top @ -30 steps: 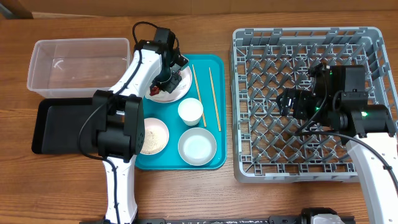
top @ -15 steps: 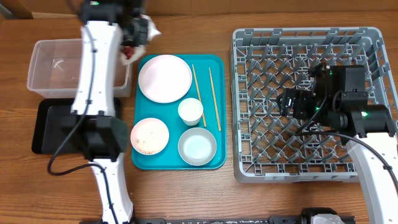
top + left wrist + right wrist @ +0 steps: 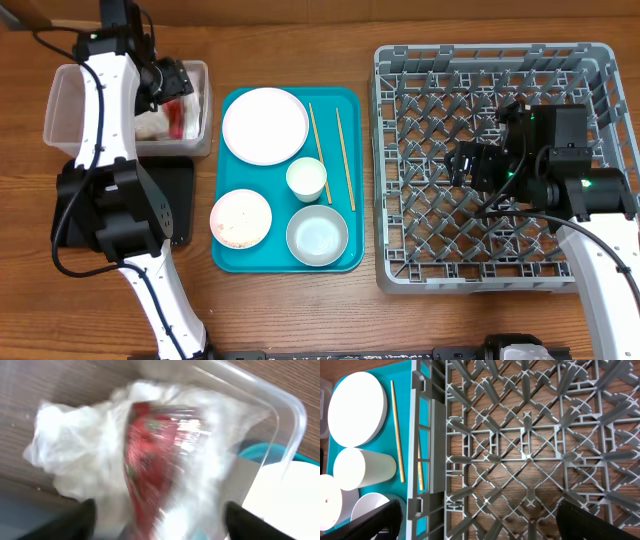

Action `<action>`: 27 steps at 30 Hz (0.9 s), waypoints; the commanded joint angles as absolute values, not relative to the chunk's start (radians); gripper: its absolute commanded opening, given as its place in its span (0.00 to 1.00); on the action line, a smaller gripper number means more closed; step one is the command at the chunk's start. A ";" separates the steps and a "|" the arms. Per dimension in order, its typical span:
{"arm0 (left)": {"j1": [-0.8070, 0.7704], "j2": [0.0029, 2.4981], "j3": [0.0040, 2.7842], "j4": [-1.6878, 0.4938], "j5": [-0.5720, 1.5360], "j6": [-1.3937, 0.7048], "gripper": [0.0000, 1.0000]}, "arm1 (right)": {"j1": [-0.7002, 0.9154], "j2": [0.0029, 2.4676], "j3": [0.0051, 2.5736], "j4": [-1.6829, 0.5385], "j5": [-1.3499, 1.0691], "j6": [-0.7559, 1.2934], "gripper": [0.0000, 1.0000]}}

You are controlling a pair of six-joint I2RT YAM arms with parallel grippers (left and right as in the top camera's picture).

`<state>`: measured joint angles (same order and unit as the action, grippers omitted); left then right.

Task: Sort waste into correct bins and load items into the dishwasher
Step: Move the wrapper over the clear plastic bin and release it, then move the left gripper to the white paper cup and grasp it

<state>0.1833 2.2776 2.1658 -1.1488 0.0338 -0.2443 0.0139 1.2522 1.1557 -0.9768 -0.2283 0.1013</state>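
Note:
My left gripper (image 3: 172, 80) hovers over the clear tub (image 3: 70, 80), fingers wide apart. Below it in the tub lie the crumpled white napkin (image 3: 155, 124) and the red shiny scrap (image 3: 179, 114). The left wrist view is blurred: napkin (image 3: 70, 450) and scrap (image 3: 150, 455) fill it between the open gripper (image 3: 160, 517) fingers. On the teal tray (image 3: 345, 100) rest a large plate (image 3: 265, 125), two chopsticks (image 3: 316, 140), a cup (image 3: 306, 180), a bowl (image 3: 317, 235) and a small plate with crumbs (image 3: 241, 219). My right gripper (image 3: 465, 165) hangs open and empty above the grey dish rack (image 3: 490, 70).
The black tray (image 3: 70, 205) lies in front of the tub, partly under the left arm. The right wrist view looks down on the rack's pegs (image 3: 530, 455), with the teal tray's edge (image 3: 395, 375), plate (image 3: 357, 407) and cup (image 3: 362, 467) at its left.
The left arm carried the napkin and red scrap from the large plate to the clear tub, then its jaws opened and the waste now lies in the tub. The right arm stayed still.

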 commanded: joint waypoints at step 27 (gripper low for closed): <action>-0.107 1.878 2.315 -1.690 0.218 0.079 0.85 | 0.011 1.247 1.179 -0.929 -0.294 0.109 1.00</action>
